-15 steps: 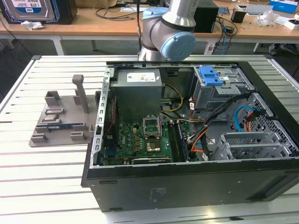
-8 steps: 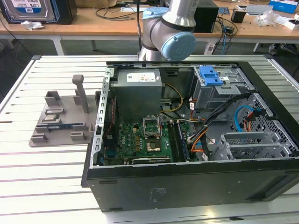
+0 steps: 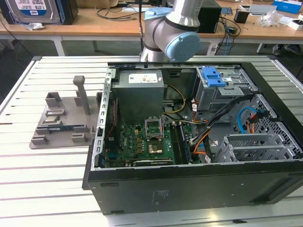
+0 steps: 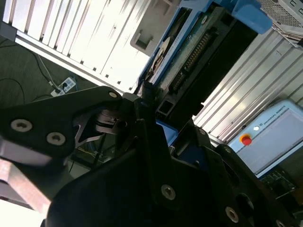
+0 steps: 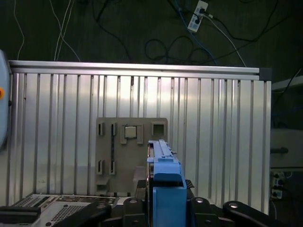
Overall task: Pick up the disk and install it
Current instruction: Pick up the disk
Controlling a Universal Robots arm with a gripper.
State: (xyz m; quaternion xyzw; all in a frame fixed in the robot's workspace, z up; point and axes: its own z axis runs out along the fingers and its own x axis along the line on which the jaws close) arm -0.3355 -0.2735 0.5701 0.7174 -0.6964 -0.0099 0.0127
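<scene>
One disk [image 4: 189, 52], silver with blue side rails, is pinched edge-on in the single arm's [image 3: 175, 33] end effector [image 4: 163, 118]; in the first wrist view the disk [image 5: 163, 184] stands out from the end effector [image 5: 165, 208] against the slatted surface [image 5: 227, 123] and one grey fixture plate [image 5: 106, 142]. In the exterior view, one open computer case [image 3: 189, 189] lies on the surface [image 3: 47, 179], the fixture plate [image 3: 61, 123] just beside it on the exterior view's left. One blue latch [image 3: 213, 76] sits atop the case's grey drive bay [image 3: 222, 94].
</scene>
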